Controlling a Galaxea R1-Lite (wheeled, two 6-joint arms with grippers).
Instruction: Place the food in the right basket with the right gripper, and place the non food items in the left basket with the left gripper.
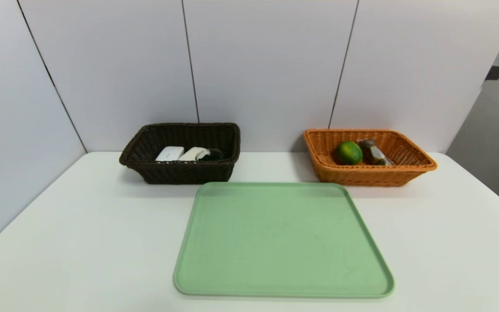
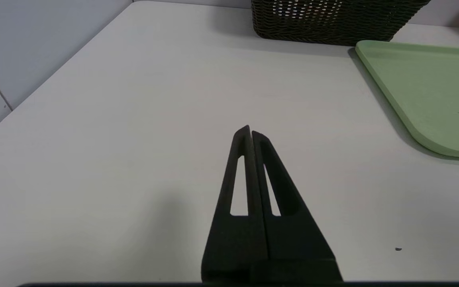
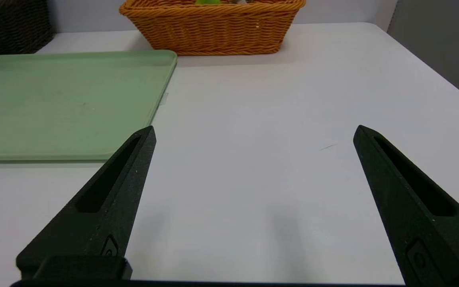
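Left gripper [image 2: 250,133]: both fingers pressed together, nothing between them, hovering low over bare white table [image 2: 134,119] on the left side, near of the dark basket [image 2: 333,22] and left of the green tray [image 2: 432,91]. Right gripper [image 3: 253,133]: fingers spread wide, nothing held, hovering over the table [image 3: 273,119] on the right side, right of the tray [image 3: 66,103] and near of the orange basket [image 3: 213,30]. Neither gripper appears in the head view.

Dark brown wicker basket [image 1: 180,173], far left: holds a white flat item [image 1: 169,153], a second pale item [image 1: 194,153] just beside it, and a dark object [image 1: 211,155] at the right end; the kind of each cannot be told.

Orange wicker basket [image 1: 362,175], far right: holds 1 green round citrus fruit [image 1: 348,152] and, just beside it on the right, 1 brownish wrapped item [image 1: 373,152] lying tilted.

Green tray [image 1: 282,242]: sits at centre, near of both baskets, its far edge close to them. Nothing rests on it.

White table [image 1: 80,242] backs onto a pale panelled wall [image 1: 267,65].
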